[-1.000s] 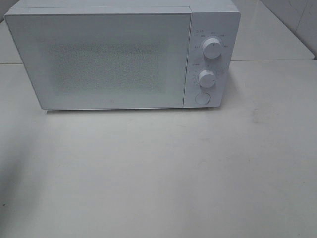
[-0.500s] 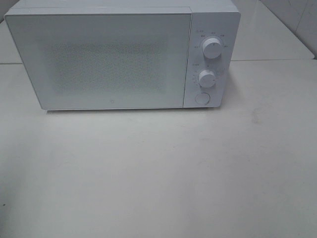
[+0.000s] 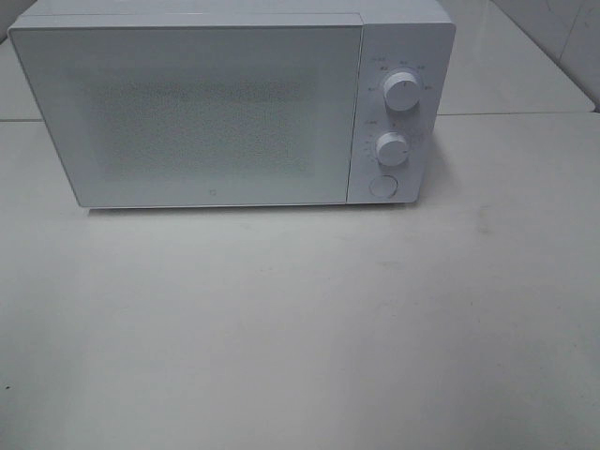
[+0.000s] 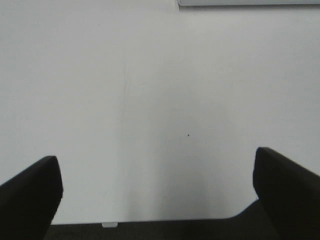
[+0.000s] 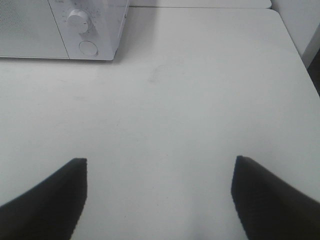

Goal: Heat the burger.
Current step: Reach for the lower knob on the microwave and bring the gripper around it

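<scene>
Four fingers [image 4: 30,200] spread above table [image 5: 200,75], microwave [image 3: 187,112] closed

Wide-spread left gripper [image 4: 156,167] over white table [image 4: 150,90], microwave edge [image 4: 250,2] beyond

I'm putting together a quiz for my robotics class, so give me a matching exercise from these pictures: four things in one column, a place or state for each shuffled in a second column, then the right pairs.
Things:
1. microwave door
2. upper knob
3. round button
4. left pincer

Places or states:
A. open, over the table
B. bottom of the control panel
C. shut
D. top of the control panel

Pairs: 1-C, 2-D, 3-B, 4-A.
</scene>
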Controlling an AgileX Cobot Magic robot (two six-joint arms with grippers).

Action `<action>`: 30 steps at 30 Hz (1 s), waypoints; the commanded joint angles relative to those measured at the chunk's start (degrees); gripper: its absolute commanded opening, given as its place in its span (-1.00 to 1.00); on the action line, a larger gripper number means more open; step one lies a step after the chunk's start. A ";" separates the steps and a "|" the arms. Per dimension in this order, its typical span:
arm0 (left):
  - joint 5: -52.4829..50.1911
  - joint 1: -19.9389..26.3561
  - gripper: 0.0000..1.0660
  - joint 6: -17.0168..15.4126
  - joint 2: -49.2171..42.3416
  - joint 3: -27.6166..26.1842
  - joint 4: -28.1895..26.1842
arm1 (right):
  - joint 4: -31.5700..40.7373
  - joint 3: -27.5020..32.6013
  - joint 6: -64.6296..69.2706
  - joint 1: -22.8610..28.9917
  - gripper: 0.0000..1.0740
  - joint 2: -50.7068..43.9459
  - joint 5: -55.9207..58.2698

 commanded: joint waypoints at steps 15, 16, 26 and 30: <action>-1.55 0.29 0.84 0.23 -16.27 0.46 0.92 | 0.06 0.06 -0.17 -0.40 0.42 -1.55 -0.57; -1.55 0.29 0.84 0.17 -16.27 0.46 0.92 | 0.06 0.06 -0.17 -0.40 0.42 -1.49 -0.57; -1.55 0.29 0.84 0.17 -16.33 0.46 0.92 | 0.06 0.06 -0.17 -0.40 0.42 -1.49 -0.57; -1.55 0.29 0.84 0.17 -16.27 0.46 0.92 | 0.06 0.06 -0.17 -0.40 0.42 -1.49 -0.57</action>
